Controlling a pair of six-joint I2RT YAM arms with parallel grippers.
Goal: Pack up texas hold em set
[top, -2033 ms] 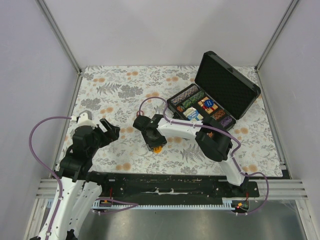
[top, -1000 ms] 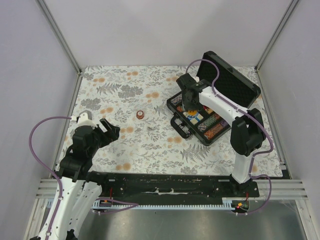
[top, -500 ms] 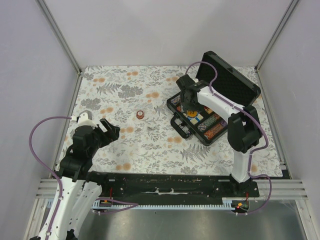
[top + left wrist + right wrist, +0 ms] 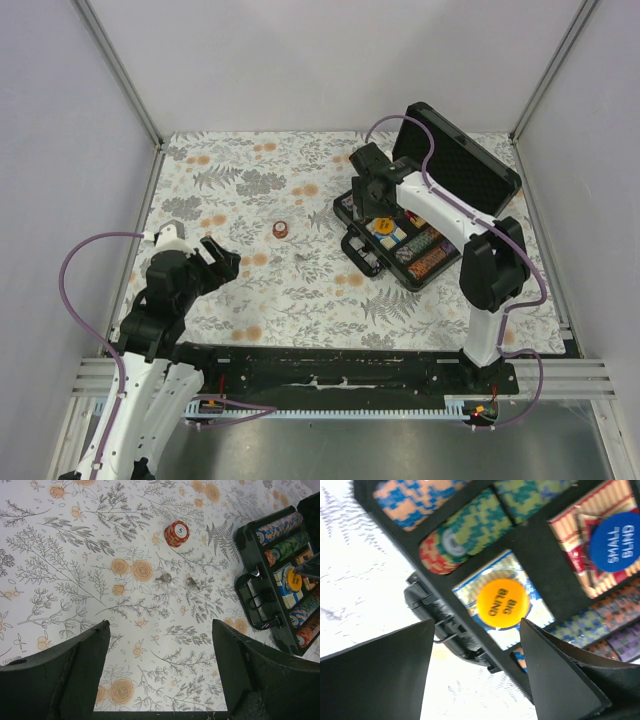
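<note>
From above, the open black case sits right of centre, the right gripper over its trays, and the reddish chips lie mid-frame. The left wrist view shows the left gripper spread wide and empty, with the reddish chips at upper middle. In the right wrist view, the right gripper gapes empty above a yellow disc resting on the blue deck.

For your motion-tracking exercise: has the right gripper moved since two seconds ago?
Yes. The right gripper went from mid-table rightward and away, now over the open case.

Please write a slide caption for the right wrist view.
Right fingers open above the case, yellow disc on blue deck, blue disc on red deck.
</note>
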